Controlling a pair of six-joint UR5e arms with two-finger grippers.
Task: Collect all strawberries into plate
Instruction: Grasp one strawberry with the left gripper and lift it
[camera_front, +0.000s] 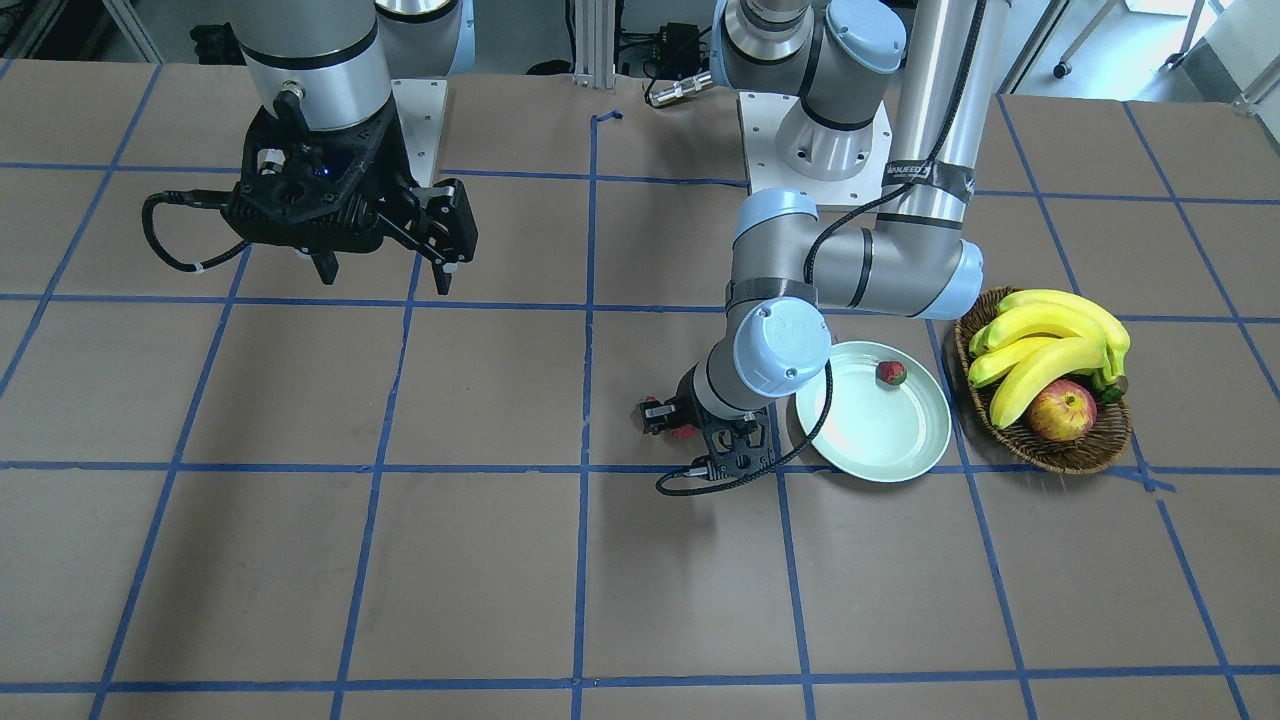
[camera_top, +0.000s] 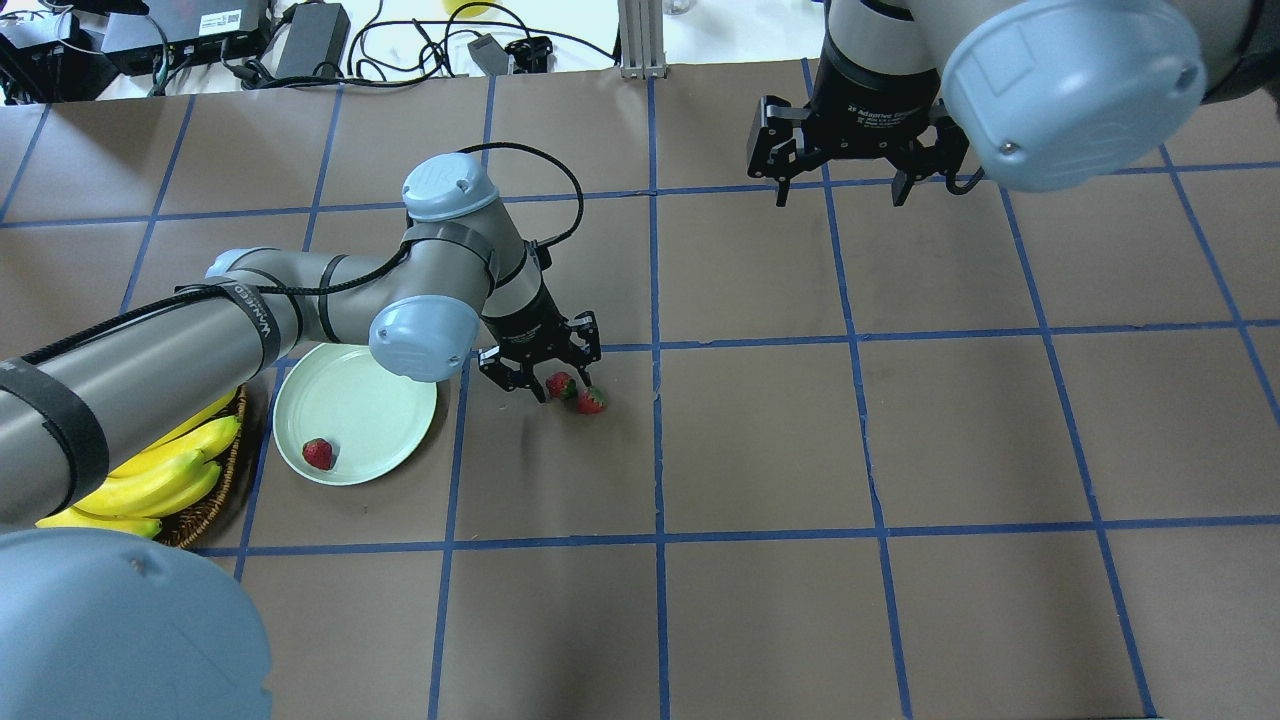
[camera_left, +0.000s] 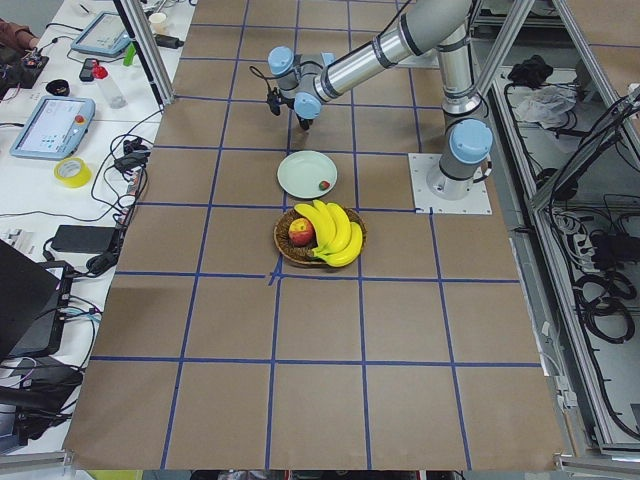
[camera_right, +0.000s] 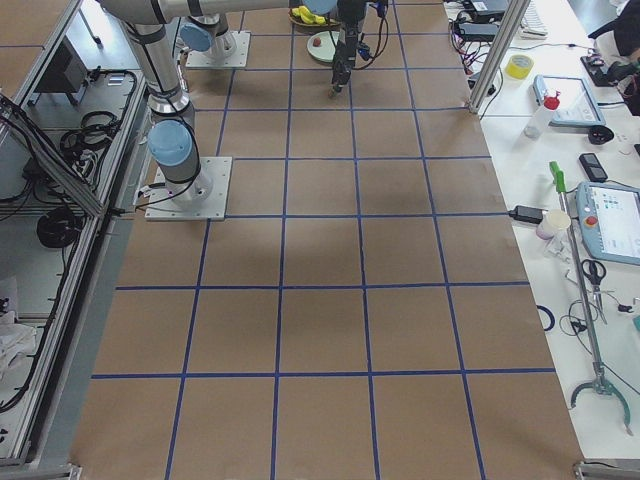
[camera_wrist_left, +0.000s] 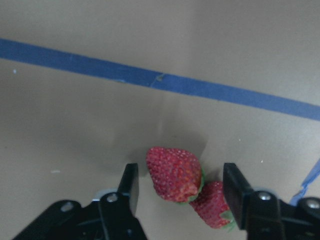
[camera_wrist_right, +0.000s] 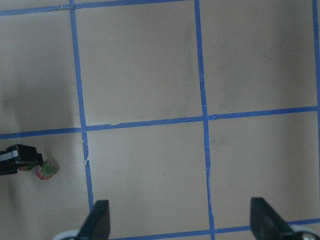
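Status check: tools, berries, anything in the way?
Left tool open, low, straddling one berry. Second berry against it, in the closing path; may get nudged. Third berry in plate. Right tool open, well clear.

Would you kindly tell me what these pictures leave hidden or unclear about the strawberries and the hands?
1. Left wrist view: the rear strawberry sits partly behind the front strawberry.
2. Front-facing view: the left hand hides nearly all of both.
3. Right wrist view: the right hand is cut off by the bottom edge.
4. Side views: both berries are too small to find.
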